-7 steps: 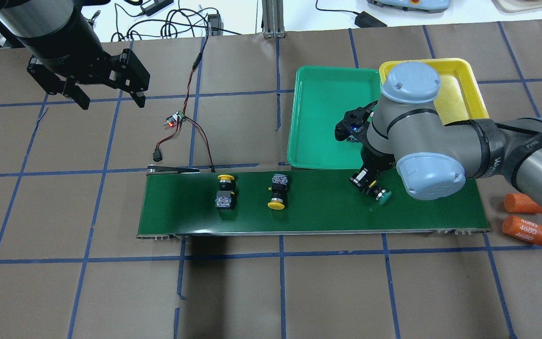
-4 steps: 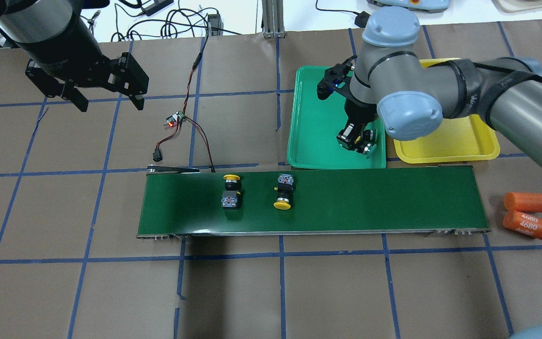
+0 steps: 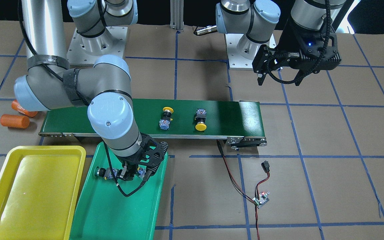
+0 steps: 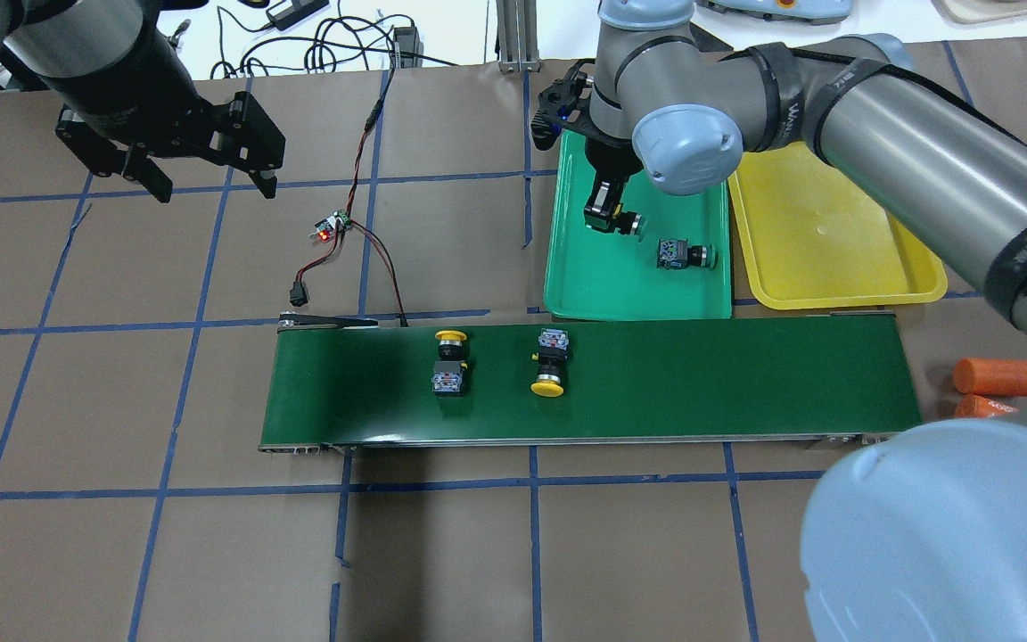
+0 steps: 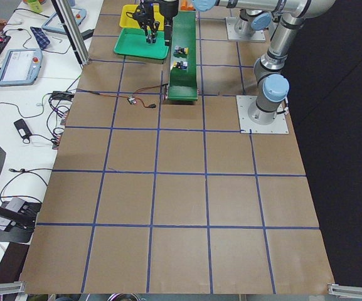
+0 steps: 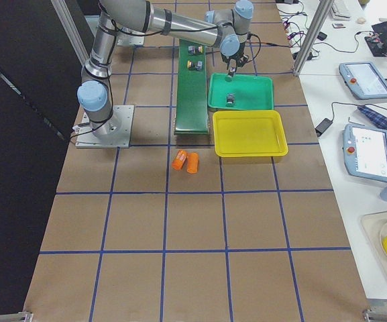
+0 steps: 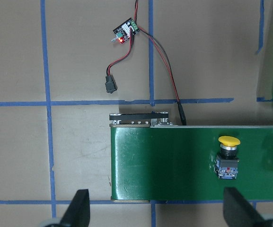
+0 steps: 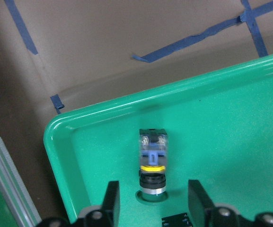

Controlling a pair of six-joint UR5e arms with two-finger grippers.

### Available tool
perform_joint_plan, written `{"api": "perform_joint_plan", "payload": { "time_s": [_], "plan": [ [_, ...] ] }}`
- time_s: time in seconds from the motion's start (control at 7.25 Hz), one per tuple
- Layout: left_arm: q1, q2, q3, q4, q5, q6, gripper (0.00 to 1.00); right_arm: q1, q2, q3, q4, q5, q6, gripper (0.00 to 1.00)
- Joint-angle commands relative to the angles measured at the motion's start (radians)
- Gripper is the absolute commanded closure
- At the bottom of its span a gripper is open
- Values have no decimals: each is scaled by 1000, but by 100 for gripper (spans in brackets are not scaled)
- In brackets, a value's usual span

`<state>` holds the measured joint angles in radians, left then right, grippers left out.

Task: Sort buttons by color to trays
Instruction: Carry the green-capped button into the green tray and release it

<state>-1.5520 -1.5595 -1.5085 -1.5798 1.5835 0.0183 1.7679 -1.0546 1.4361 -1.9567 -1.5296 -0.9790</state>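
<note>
Starting nearest the robot, at the lower middle of the overhead view, the conveyor belt [image 4: 701, 383] carried both yellow-capped buttons [image 4: 449, 358], lying on their sides a little apart, one cap pointing away from the robot and the other toward it. Neither had reached the yellow tray [image 4: 834, 259], so that half of the sort looked undone. Two orange cylinders [image 4: 995, 379] lay on the tabletop [image 4: 121, 535] off the belt's right end, apparently no part of the job. Just beyond the belt, right of centre, the green tray [image 4: 585, 285] sat side by side with the yellow one, presumably so that either could be reached from the belt in one short swing. One green-capped button [image 4: 683, 256] rested on its side near the green tray's lower right. Farther in, the right fingers [image 8: 111, 201] stood apart on either side of a second button [image 8: 153, 158] without touching it. It seemed to lie on the tray floor, its cap hard to tell from the green plastic, which read as the release step of setting it where its colour belonged. Farthest, at the upper left, the left fingers [image 7: 78, 208] hung wide apart, holding nothing, likely parked clear of the right arm's path.
</note>
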Motion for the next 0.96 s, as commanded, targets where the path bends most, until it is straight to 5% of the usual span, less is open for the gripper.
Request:
{"api": "perform_joint_plan", "payload": {
  "time_s": [0.0, 0.83],
  "plan": [
    [0, 1, 1, 3, -7, 0, 0, -2, -4, 4, 27, -4, -7, 0],
    [0, -5, 1, 30, -8, -8, 0, -186, -137, 35, 216, -57, 14, 0]
  ]
}}
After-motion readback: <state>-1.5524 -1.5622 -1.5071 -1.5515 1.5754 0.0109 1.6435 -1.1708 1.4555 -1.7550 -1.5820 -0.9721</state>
